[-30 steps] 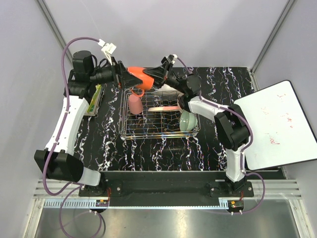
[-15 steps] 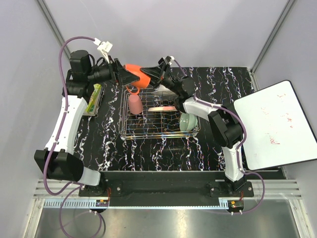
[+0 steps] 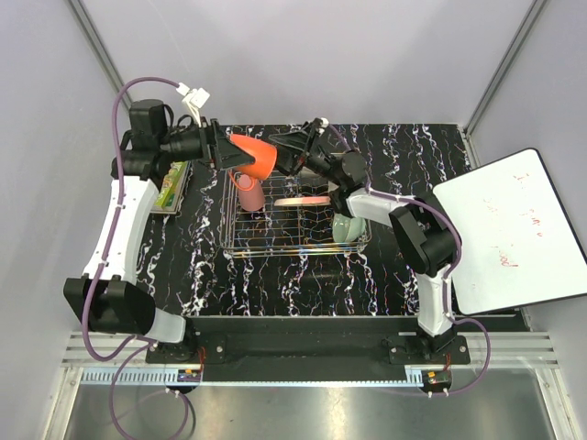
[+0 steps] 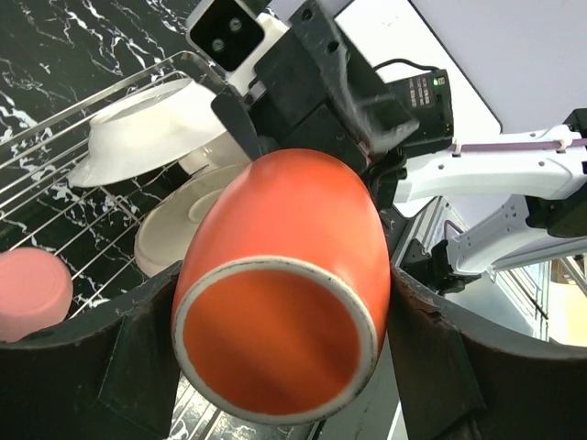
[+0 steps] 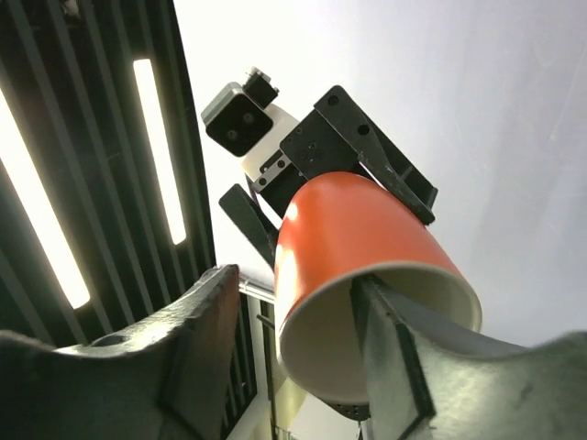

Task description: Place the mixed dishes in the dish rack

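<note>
One orange handled mug (image 3: 252, 156) hangs on its side in the air above the far left corner of the dish rack (image 3: 293, 240), caught between both arms. Its closed base points at the left wrist and its open mouth at the right wrist, which looks like a hand-over, probably so the mug can be turned before it goes down among the tines.

The left gripper (image 3: 237, 152) clamps the body near the base, with a finger (image 4: 138, 348) pressed on each flank, so it is the one carrying the load. The right gripper (image 3: 286, 151) straddles the rim. One finger (image 5: 390, 357) reaches into the mouth and the other stands outside with a sliver of gap to the wall. I cannot tell whether it has actually bitten yet.

Below, the rack already holds the pink cup (image 3: 249, 192) at its left, the peach-pink plate (image 3: 303, 200) in the middle and the pale green bowl (image 3: 346, 225) at the right. A white dish (image 4: 138, 137) sits at the far edge. The free space near the pink cup seems the likely spot for the mug. A green book (image 3: 172, 183) lies left of the rack.
</note>
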{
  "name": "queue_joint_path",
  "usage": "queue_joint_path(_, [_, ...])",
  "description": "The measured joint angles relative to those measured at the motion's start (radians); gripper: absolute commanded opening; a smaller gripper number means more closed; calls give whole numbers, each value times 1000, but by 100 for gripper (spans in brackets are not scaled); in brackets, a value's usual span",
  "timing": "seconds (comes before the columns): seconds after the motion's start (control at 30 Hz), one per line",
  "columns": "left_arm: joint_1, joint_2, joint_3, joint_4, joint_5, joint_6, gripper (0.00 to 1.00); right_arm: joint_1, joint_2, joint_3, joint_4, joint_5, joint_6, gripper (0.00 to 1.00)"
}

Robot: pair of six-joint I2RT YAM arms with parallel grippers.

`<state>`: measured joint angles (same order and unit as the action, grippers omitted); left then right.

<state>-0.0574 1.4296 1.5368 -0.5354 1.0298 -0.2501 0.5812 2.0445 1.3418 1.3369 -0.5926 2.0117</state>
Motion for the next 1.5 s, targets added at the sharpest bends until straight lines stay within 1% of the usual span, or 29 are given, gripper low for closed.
queue_joint_path(0.07, [14,0,0,-13,10,6,0,-13,-9,-21,-4,-3,-1,70])
queue_joint_path(0.1, [19,0,0,-18,11,8,0,-19,-12,-28,-4,-4,-2,83])
queue_joint_path(0.13, [24,-1,0,-21,13,10,0,-23,-14,-32,-4,-4,-2,99])
queue_joint_path(0.4, [47,-10,0,-53,13,23,0,-31,-38,-62,-19,-45,-10,100])
queue_joint_path(0.53, [50,-27,4,-122,-13,93,0,-47,-91,-96,-39,-87,-39,100])
queue_joint_path(0.67, [51,-34,19,-220,-72,200,0,-93,-193,-137,-119,-144,-108,100])
queue_joint_path(0.77, [51,-35,19,-282,-132,278,0,-135,-306,-164,-270,-184,-229,100])
queue_joint_path(0.87, [29,-35,5,-322,-232,357,0,-165,-439,-165,-506,-187,-425,100])
queue_joint_path(1.0, [-72,-37,-89,-338,-412,446,0,-174,-606,-145,-822,-152,-696,100])
queue_joint_path(1.1, [-151,-18,-144,-378,-496,486,0,-175,-680,-119,-979,-117,-839,100])
queue_joint_path(1.17, [-171,2,-146,-400,-523,502,0,-177,-717,-113,-1063,-84,-919,100])
queue_joint_path(1.3, [-163,14,-146,-397,-579,532,0,-187,-793,-136,-1217,2,-1038,100])
queue_joint_path(1.5, [-158,22,-103,-412,-619,548,0,-202,-950,-180,-1418,116,-1156,100])
